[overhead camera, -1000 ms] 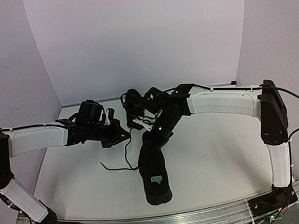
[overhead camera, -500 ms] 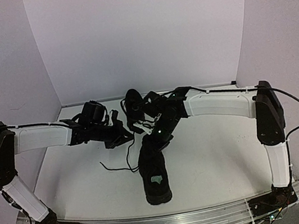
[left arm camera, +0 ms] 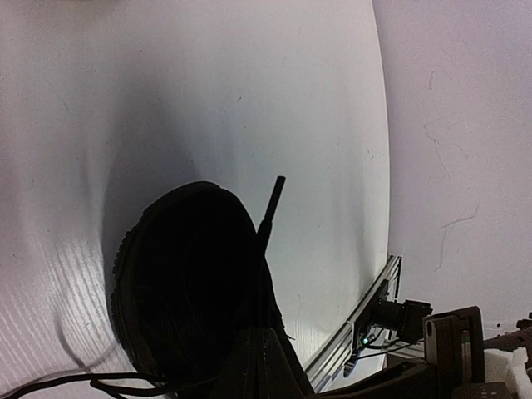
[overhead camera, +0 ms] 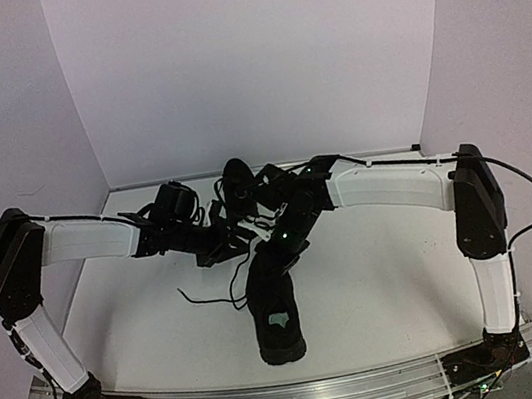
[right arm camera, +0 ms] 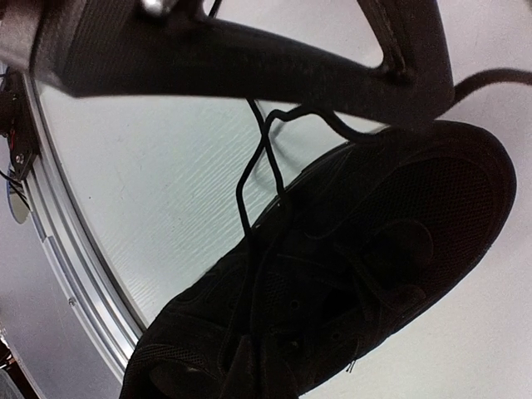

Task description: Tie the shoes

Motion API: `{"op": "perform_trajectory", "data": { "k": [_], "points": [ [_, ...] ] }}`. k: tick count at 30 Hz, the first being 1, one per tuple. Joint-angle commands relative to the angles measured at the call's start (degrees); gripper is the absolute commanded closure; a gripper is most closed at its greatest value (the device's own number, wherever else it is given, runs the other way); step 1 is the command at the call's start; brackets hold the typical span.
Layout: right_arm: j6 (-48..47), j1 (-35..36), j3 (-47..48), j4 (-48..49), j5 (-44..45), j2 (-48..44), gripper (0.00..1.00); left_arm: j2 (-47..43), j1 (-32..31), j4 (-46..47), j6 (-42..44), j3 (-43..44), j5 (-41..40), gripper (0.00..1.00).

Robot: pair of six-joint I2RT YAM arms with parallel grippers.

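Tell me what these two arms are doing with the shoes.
Both arms are working the laces of the near shoe. The left gripper looks pinched shut on a lace end that sticks out beyond it. The right gripper hangs just over the shoe's laces; whether it holds one is unclear. No bow shows yet. The second shoe sits behind them.

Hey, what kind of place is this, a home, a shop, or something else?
Probably a robotics lab test booth: plain white walls box in a white table, the left arm and right arm stand on an aluminium rail at its near edge, with a black shoe between them.
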Motion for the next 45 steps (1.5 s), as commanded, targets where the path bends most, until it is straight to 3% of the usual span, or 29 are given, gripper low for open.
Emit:
{"op": "perform_trajectory", "data": {
  "k": [1, 11, 29, 37, 45],
  "points": [
    [-0.85, 0.21, 0.86, 0.76, 2.84, -3.09, 1.00, 3.59, -0.76, 1.25, 2.07, 4.50, 6.03, 1.00],
    [0.60, 0.20, -1.84, 2.85, 3.84, -5.97, 1.00, 9.01, -3.37, -1.14, 5.35, 9.41, 12.27, 1.00],
    [2.91, -0.11, -5.35, 4.89, 5.76, -8.55, 1.00, 1.14, -5.51, -3.73, 12.23, 2.42, 23.12, 1.00],
    [4.31, -0.34, -5.92, 5.34, 5.75, -8.60, 1.00, -2.68, -5.78, 0.33, 10.66, -3.20, 27.09, 1.00],
    [5.33, -0.43, -5.27, 5.36, 5.71, -8.22, 1.00, -0.69, -9.20, 3.21, 9.96, -3.26, 31.36, 1.00]
  ]
}}
